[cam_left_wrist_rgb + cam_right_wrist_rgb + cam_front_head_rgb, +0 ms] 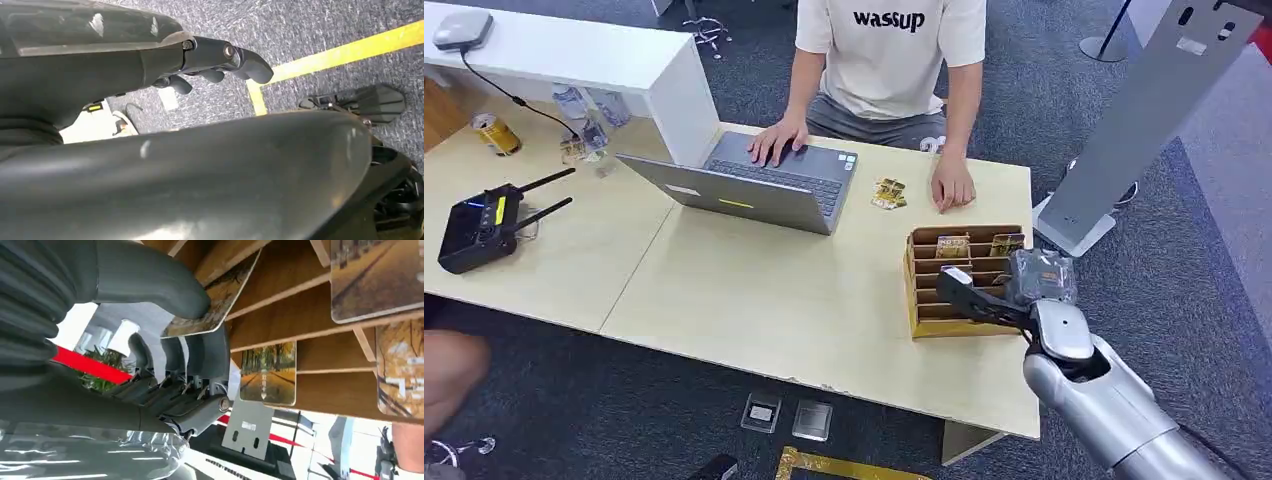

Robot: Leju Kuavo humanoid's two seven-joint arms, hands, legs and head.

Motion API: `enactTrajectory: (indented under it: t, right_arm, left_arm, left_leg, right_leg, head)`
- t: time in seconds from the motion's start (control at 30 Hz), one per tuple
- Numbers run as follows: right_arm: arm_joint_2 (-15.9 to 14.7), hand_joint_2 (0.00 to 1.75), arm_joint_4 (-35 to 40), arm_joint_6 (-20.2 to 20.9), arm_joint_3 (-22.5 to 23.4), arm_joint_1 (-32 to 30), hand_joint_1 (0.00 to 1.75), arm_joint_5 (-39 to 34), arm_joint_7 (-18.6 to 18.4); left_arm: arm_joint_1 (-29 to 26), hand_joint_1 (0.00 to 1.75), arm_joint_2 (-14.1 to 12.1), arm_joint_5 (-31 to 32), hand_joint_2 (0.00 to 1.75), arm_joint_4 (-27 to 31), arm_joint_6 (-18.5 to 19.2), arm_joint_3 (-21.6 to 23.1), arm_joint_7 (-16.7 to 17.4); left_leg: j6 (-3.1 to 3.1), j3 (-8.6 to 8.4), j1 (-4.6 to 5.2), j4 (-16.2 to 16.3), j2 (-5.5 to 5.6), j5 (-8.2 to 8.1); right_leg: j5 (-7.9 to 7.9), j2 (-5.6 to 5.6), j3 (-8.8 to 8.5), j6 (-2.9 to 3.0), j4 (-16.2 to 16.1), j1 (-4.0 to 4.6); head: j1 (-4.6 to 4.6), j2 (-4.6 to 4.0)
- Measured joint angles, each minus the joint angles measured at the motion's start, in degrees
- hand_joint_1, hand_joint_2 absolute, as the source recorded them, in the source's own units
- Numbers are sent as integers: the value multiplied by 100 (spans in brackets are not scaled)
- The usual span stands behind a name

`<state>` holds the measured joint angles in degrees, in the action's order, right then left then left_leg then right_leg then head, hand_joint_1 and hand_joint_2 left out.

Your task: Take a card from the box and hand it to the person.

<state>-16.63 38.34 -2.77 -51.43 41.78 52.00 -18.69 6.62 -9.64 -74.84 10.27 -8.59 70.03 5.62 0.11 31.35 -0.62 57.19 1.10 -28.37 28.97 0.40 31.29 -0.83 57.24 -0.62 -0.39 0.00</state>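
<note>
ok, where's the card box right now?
Head view: the card box sits at the table's near right corner, below the person's hand, with the right robot hand reaching into it.

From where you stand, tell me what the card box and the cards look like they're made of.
Card box: looks like thin wood or plywood, matte tan, with flat slats forming tiered slots. Cards: probably plastic or coated card, smooth with rounded corners and a printed tree-lined road; the right hand pinches one.

Right hand point(165, 340) fingers point(150, 282) pinch card point(215, 302) at box point(300, 315).
</note>
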Motion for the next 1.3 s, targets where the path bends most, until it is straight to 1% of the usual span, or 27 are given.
enactTrajectory:
  t: [0.1, 0.17, 0.2, 0.23, 0.27, 0.33, 0.43, 0.5, 0.53, 0.63, 0.73, 0.83, 0.9, 0.93, 1.03, 1.17, 1.3]
  right_arm:
    - [2, 175, -2, -15, -4, 8, 136, -18, -2]
    - [2, 175, -9, -22, -4, 9, 145, -24, -2]
    - [4, 175, -11, -22, -4, 11, 145, -24, -4]
    - [2, 175, -11, -22, -4, 10, 145, -31, -9]
    - [2, 175, -11, -22, -4, 10, 148, -39, -17]
    - [2, 175, -11, -22, -4, 11, 148, -70, -35]
    - [2, 175, -9, -24, -4, 13, 148, -89, -39]
    - [0, 175, 0, -26, -4, 12, 148, -94, -50]
    - [0, 175, 2, -26, -4, 12, 148, -96, -52]
    - [-20, 175, 81, 7, -4, 10, 148, -199, -96]
    - [-98, 175, 381, 252, 22, 15, 148, -457, -287]
    - [-249, 175, 930, 693, 109, 42, 148, -744, -582]
    - [-384, 175, 1420, 880, 190, 70, 148, -818, -758]
    - [-446, 175, 1678, 929, 223, 82, 148, -818, -789]
    - [-623, 175, 2486, 927, 385, 93, 148, -787, -826]
    - [-765, 175, 3597, 767, 614, 47, 148, -509, -837]
    - [-787, 175, 4383, 435, 759, -113, 148, -74, -782]
  left_arm:
    - [0, 0, -2, -2, 0, 0, 0, 0, 0]
    - [0, 0, -6, 0, 0, 0, 0, 0, 0]
    - [0, 0, -7, 0, 0, 0, 2, 0, 0]
    - [0, 0, -7, -2, 175, 0, 28, 0, -20]
    - [-3, 0, -9, 0, 175, 0, 55, 0, -78]
    - [-2, 0, -15, 9, 175, 0, 87, 0, -149]
    - [-2, 0, -26, 52, 175, 0, 133, 2, -168]
    - [-2, 0, -37, 50, 175, 0, 153, 0, -260]
    - [-2, 0, -42, 37, 175, 0, 142, 0, -258]
    - [-6, 0, -50, -11, 175, 0, 44, -4, -89]
    - [-12, 0, -63, -18, 175, 0, 2, -4, -33]
    - [-15, 0, -79, -33, 175, 0, -20, -7, 26]
    - [-20, 0, -90, -35, 175, 0, -44, -9, 55]
    - [-24, 0, -94, -44, 175, 0, -52, -11, 59]
    - [-32, 0, -98, -61, 175, 0, -96, -17, 77]
    - [-38, 0, -98, -66, 175, 0, -111, -26, 87]
    - [-38, 0, -98, -66, 175, 0, -103, -28, 87]
  left_leg:
    - [0, 0, 0, 0, 0, 0]
    - [0, -1, 0, 0, 0, 0]
    - [0, -1, 0, 0, 0, 0]
    - [0, -2, 0, 0, 0, 0]
    - [0, -1, 0, 0, 0, 0]
    - [0, -2, 0, 0, 1, 0]
    - [0, -2, 0, 0, 1, 0]
    - [0, -2, 0, 0, 1, 0]
    - [0, -2, 0, 0, 1, 0]
    - [0, -1, 0, 0, 0, 0]
    - [0, -1, 0, 0, 1, 0]
    - [0, -1, 0, 1, 1, 0]
    - [0, -1, 0, 1, 0, 0]
    - [0, -2, 0, 1, 0, 0]
    - [0, -2, 0, 1, 0, 0]
    - [0, -5, 0, 1, -1, 0]
    - [0, -6, 0, 1, -1, 0]
  right_leg:
    - [0, 0, -1, 0, 0, 0]
    - [0, 0, -1, 0, 0, 0]
    - [0, 0, -2, 0, 0, 0]
    - [0, 0, -2, 0, 0, 0]
    - [0, 0, -1, 0, 0, 0]
    - [0, 0, -2, 0, 0, 0]
    - [0, 0, -2, 0, 0, 0]
    - [0, 0, -2, 0, 0, 0]
    - [0, 0, -2, 0, 0, 0]
    - [0, 0, -1, 0, 0, 0]
    - [-1, 0, -2, 0, 0, 0]
    - [-1, 0, -1, 0, 1, 0]
    - [-1, 0, -1, 0, 0, 0]
    - [-1, 0, -1, 0, 0, 0]
    - [-1, 0, -1, 0, 0, 0]
    - [0, 1, -1, 0, 0, 0]
    - [0, 1, -5, 0, 0, 1]
  head:
    - [0, 0]
    - [0, 0]
    - [0, 0]
    - [0, 0]
    - [0, 0]
    - [0, 0]
    - [0, 0]
    - [2, 0]
    - [-2, 0]
    - [0, 0]
    - [0, 0]
    - [-2, 0]
    - [0, 0]
    - [0, 0]
    - [2, 0]
    - [0, 0]
    - [2, 0]
